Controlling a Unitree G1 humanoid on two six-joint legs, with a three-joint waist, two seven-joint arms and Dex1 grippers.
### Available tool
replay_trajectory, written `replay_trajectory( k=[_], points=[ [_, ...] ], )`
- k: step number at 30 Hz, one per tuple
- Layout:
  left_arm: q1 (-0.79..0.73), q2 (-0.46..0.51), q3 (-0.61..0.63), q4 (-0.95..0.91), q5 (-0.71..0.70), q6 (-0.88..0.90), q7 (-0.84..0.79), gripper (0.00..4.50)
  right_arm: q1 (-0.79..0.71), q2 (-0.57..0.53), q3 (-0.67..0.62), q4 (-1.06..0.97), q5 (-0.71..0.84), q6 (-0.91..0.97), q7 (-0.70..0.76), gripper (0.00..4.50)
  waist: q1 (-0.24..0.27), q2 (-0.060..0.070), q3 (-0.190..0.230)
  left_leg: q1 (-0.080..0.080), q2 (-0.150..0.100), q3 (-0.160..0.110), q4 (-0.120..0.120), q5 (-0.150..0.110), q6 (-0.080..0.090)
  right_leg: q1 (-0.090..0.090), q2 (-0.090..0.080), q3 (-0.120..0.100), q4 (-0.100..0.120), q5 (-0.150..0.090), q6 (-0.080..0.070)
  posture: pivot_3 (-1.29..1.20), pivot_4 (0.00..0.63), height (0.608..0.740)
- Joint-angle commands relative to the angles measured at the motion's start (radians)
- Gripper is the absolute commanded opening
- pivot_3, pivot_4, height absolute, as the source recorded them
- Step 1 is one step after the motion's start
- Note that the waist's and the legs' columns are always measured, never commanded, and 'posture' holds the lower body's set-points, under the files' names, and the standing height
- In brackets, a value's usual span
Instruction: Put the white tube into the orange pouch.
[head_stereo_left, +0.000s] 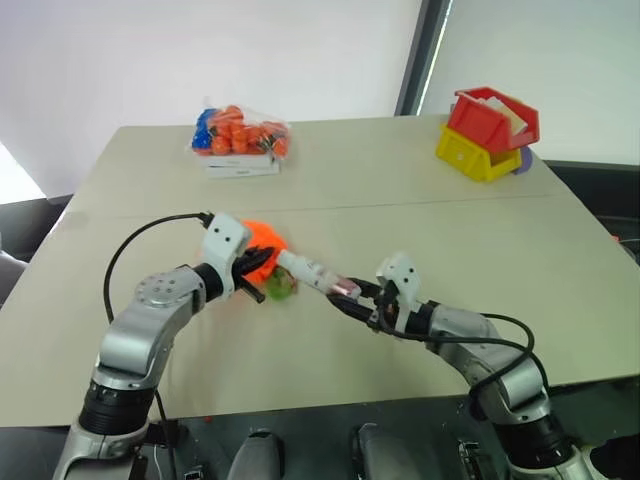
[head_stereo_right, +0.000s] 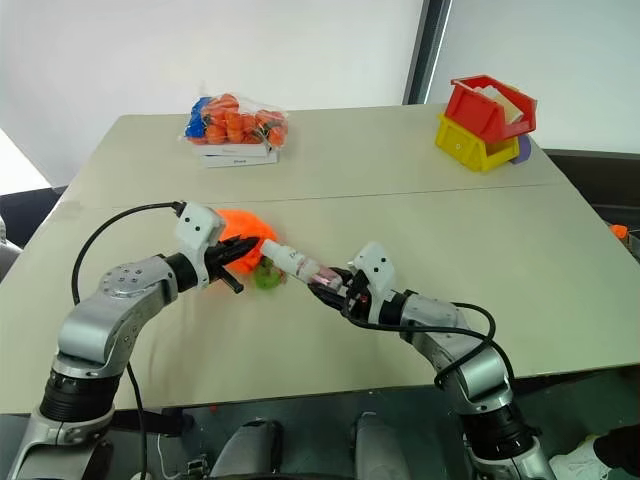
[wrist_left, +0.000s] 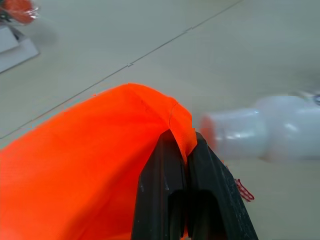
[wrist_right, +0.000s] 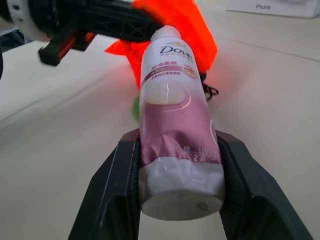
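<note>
The jaws of the left gripper (wrist_left: 186, 165) were pressed together on a fold of the bright orange soft fabric pouch (head_stereo_left: 262, 240), held above the beige table (head_stereo_left: 560, 290). The right gripper (wrist_right: 177, 165) clamped the base of the slim white plastic tube with a pink label (wrist_right: 170, 125). The tube's cap end reached the pouch; whether it was already inside was hard to see. The green tag (head_stereo_left: 280, 285) was partly hidden.
</note>
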Motion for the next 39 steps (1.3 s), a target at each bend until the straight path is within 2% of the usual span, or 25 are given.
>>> replay_trajectory(
  k=[1,10,22,34,39],
  points=[
    [-0.022,0.028,0.009,-0.079,-0.045,0.036,-0.025,0.0,-0.034,0.014,0.013,0.006,-0.009,-0.019,0.002,1.78,0.0,0.0,0.0,0.0,0.0,0.0,0.0,0.0,0.0,0.0,0.0,0.0,0.0,0.0,0.0,0.0,0.15,0.74],
    [0.029,0.071,-0.008,-0.158,-0.089,0.056,-0.047,0.0,-0.148,0.072,0.095,0.097,-0.059,-0.042,0.023,1.78,-0.004,0.0,0.0,0.0,0.0,0.0,0.0,0.0,0.0,0.0,0.0,0.0,0.0,0.0,0.0,0.0,0.15,0.74],
    [0.057,0.1,-0.048,-0.161,-0.092,0.017,-0.071,0.0,-0.257,0.162,0.19,0.205,-0.175,-0.049,-0.005,1.78,-0.003,0.0,0.0,0.0,0.0,-0.001,0.0,0.0,0.0,-0.001,0.001,0.0,0.001,0.0,0.0,0.0,0.15,0.74],
    [0.088,0.133,-0.063,-0.188,-0.122,0.012,-0.125,0.0,-0.241,0.141,0.161,0.194,-0.215,-0.027,-0.02,1.78,-0.002,0.0,0.0,0.0,0.0,-0.001,0.0,0.0,0.0,-0.001,0.001,0.0,0.001,0.0,0.0,0.0,0.15,0.74],
    [0.097,0.134,-0.072,-0.222,-0.157,0.016,-0.152,0.0,-0.292,0.201,0.172,0.226,-0.227,-0.003,-0.062,1.78,-0.004,0.0,0.0,0.0,0.0,-0.001,0.0,0.0,0.0,-0.001,0.001,0.0,0.001,0.0,0.0,0.0,0.15,0.74]
  ],
)
